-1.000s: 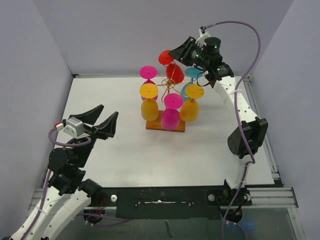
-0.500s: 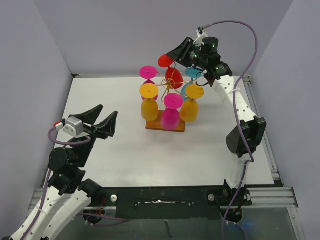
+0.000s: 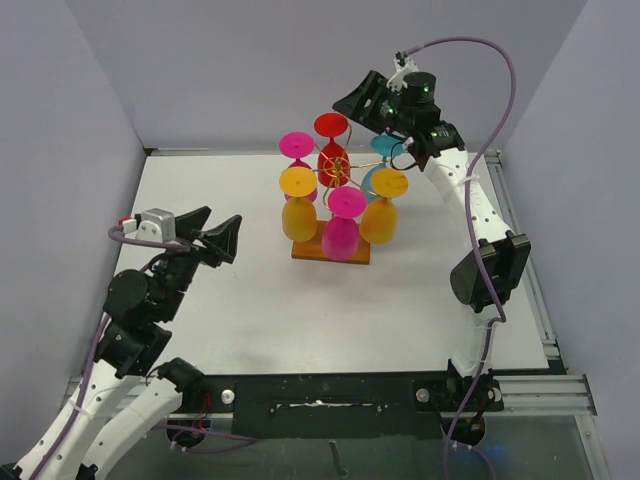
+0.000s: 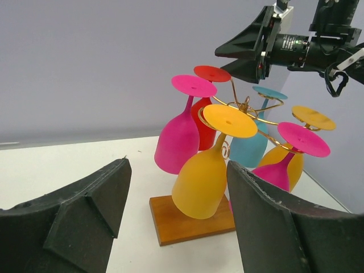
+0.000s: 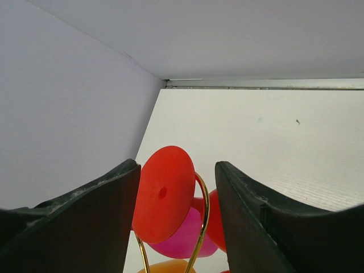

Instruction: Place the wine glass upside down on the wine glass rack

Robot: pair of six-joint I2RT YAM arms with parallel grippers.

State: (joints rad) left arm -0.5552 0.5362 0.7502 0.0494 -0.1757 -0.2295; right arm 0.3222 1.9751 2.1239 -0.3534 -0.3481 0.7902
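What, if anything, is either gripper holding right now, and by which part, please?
Nothing is held. The right gripper stands open near the foot of the red wine glass, which hangs upside down on the rack; the left gripper is open and empty.

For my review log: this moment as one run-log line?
red wine glass: upside down on wine glass rack | right gripper: open, clear of it | left gripper: open, empty

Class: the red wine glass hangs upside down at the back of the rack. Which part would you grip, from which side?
Probably the thin stem of the red glass, just under its flat foot, coming from the far side. Its bowl hangs down between the pink glass and blue glass, and the rack stands in front; only the back is free.
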